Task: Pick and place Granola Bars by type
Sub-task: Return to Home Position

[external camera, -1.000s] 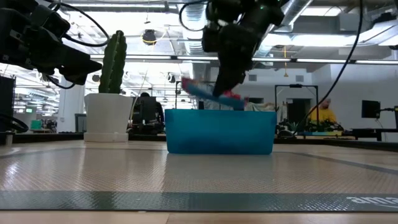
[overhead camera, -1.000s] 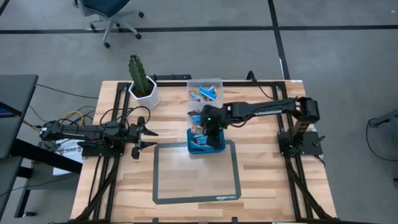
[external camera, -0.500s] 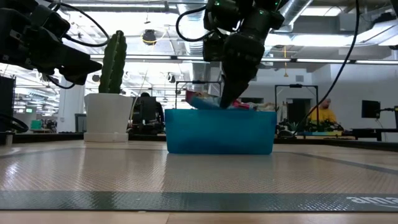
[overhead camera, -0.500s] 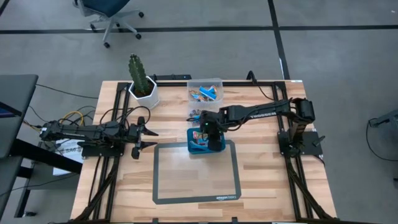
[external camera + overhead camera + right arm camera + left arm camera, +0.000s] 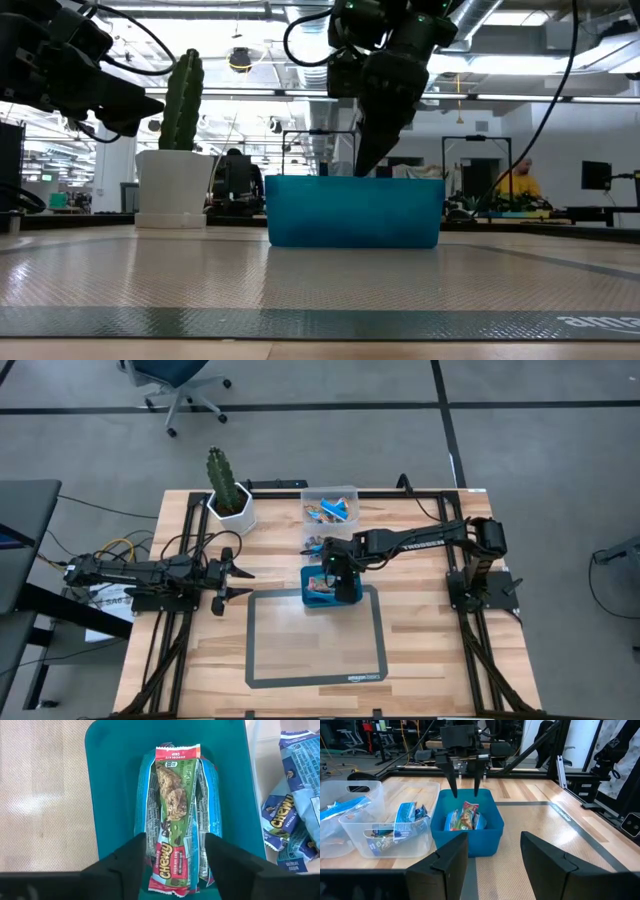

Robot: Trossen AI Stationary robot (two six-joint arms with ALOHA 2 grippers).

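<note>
The multicoloured granola bar [image 5: 172, 815], red at its ends, lies flat on top of blue-wrapped bars in the teal tray [image 5: 115, 780]. My right gripper [image 5: 175, 870] hangs open just above the tray [image 5: 306, 598], with one finger on either side of the bar's near end and clear of it. In the left wrist view its two fingertips [image 5: 466, 790] stand apart above the bar [image 5: 465, 815]. Blue-wrapped bars fill two clear bins [image 5: 330, 508] [image 5: 318, 547] beyond the tray. My left gripper [image 5: 238, 581] waits open at the table's left.
A cactus in a white pot [image 5: 228, 495] stands at the far left of the table. A grey-bordered mat [image 5: 315, 635] covers the table's middle, and the tray sits on its far edge. In the low view the tray wall [image 5: 352, 212] hides the bars.
My right gripper has come down toward the teal tray with the multicoloured bar. The bar was tilted above the tray's rim a second ago, sank to the rim, and now lies flat inside the tray below the rim.
</note>
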